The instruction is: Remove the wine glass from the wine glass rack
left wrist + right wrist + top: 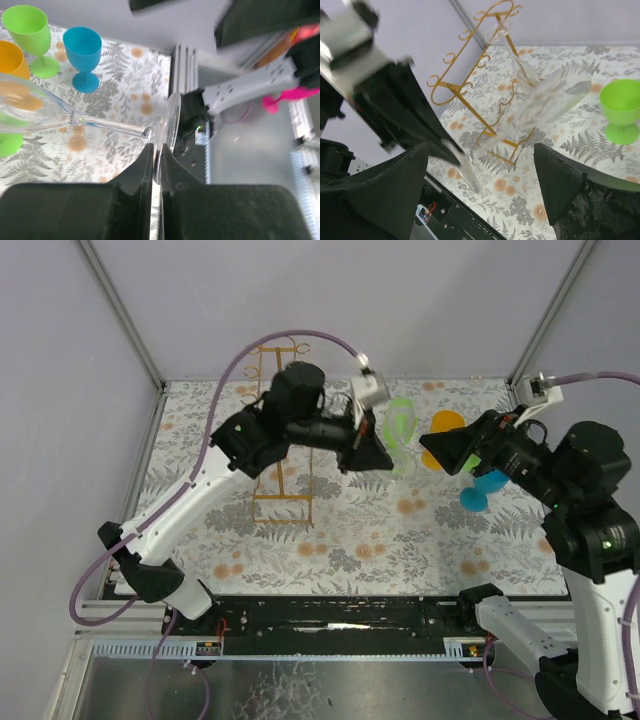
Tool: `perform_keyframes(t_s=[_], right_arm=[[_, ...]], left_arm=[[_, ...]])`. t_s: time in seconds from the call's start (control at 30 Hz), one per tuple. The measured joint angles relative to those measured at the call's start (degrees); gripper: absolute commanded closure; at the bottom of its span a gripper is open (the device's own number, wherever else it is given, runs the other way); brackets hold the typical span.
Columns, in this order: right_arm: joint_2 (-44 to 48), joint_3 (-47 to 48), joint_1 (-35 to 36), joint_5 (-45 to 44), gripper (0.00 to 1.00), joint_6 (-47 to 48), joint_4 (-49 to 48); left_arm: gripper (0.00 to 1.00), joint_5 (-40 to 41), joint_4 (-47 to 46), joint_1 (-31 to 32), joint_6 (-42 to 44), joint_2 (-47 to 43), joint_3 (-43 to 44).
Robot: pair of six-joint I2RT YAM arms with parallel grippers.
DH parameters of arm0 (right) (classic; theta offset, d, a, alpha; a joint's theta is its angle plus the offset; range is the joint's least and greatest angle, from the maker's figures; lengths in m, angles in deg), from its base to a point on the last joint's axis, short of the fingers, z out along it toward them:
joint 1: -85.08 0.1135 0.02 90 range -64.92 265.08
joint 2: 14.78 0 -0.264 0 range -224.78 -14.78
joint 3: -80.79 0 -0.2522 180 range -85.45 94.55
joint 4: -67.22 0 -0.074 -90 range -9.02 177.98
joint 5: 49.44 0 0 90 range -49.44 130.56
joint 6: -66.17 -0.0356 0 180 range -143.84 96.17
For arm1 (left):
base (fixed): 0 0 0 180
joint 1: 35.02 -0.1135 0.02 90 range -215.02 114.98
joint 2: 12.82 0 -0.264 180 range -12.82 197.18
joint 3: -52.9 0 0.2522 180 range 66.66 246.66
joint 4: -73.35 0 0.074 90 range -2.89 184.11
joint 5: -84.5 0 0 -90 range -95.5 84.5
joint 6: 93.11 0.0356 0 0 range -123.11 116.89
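My left gripper is shut on the round foot of a clear wine glass, which lies almost level in the air. Its bowl points away from the fingers, over the flowered table. In the right wrist view the same wine glass hangs in front of my right gripper, whose fingers stand wide open around nothing. The gold wire wine glass rack stands behind it with another clear glass hanging from its top hooks. From above, the left arm covers the middle of the rack.
A green cup, a blue cup and an orange cup stand on the table to the right of the rack. From above, the blue cup sits just under the right arm. Grey walls close the back and sides.
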Motion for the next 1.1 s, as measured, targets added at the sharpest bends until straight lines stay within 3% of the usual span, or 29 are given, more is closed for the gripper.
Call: perform_keyframes(t_s=[0.17,0.4,0.7,1.1], right_arm=[[-0.6,7.7,0.0,-4.1,0.08,1.6,7.1],[-4.4,7.5,0.0,-6.7,0.07,3.0,14.6],[-6.0,0.7,0.0,-10.4,0.06,3.2,16.3],[-9.5,-1.0,0.0,-9.0,0.06,1.5,8.8]], left_arm=[[1.00,12.9,6.0,12.9,15.3,0.0,-1.6],[1.00,30.3,8.6,21.1,31.1,-1.7,-6.5],[1.00,50.2,3.7,27.5,49.0,-7.6,-21.3],[1.00,63.2,-6.4,29.4,66.9,-8.7,-34.8]])
